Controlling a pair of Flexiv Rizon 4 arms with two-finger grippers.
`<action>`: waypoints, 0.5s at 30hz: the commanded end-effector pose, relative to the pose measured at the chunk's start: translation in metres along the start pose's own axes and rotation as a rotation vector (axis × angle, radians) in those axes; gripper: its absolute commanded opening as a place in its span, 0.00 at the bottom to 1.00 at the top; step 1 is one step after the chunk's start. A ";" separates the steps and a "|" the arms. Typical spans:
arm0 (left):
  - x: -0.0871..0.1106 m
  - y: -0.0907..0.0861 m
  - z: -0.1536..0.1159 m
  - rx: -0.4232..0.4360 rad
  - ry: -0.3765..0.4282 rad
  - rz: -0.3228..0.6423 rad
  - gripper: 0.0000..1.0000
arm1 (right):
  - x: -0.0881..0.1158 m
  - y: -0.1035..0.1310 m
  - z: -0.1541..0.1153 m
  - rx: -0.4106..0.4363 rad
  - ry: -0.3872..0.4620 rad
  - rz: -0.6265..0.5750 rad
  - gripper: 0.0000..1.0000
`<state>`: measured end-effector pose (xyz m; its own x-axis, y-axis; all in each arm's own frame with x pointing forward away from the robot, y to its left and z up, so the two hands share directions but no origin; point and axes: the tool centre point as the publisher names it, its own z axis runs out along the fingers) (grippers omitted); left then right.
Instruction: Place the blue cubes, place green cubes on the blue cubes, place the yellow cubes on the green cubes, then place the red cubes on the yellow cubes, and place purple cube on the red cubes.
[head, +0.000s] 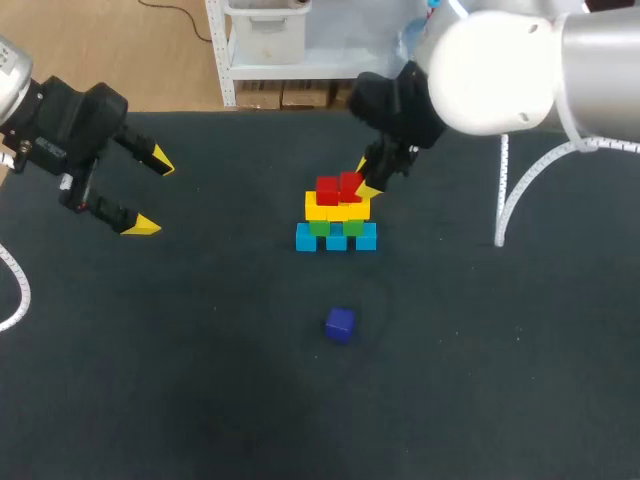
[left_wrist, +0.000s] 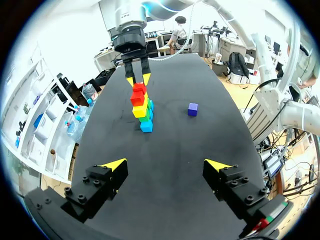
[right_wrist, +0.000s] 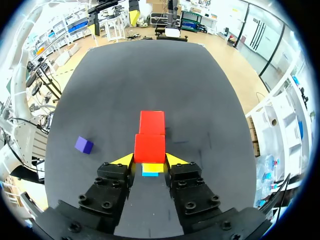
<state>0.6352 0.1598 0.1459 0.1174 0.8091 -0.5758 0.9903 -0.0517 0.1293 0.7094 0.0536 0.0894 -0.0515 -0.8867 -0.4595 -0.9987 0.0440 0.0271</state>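
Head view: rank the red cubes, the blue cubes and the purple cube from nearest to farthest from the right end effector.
1. Red cubes: top of the stack, one of them between the fingers of the right end effector.
2. Blue cubes: the stack's base, below the red ones.
3. Purple cube: alone on the table, on the stack's camera side.

Text watch | nothing legible is showing in any view | no label, number or sign is reading clearly
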 end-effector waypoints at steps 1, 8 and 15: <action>0.001 0.000 0.000 -0.002 -0.003 0.003 1.00 | -0.001 -0.003 0.002 -0.005 0.001 0.000 0.00; 0.001 0.000 0.000 -0.002 -0.003 0.003 1.00 | -0.002 -0.004 0.002 -0.006 0.000 -0.002 0.00; 0.001 0.000 0.000 -0.002 -0.003 0.003 1.00 | -0.001 -0.004 0.003 -0.011 0.000 -0.002 0.00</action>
<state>0.6352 0.1598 0.1459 0.1174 0.8091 -0.5758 0.9903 -0.0517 0.1293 0.7122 0.0557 0.0876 -0.0505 -0.8874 -0.4581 -0.9987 0.0398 0.0331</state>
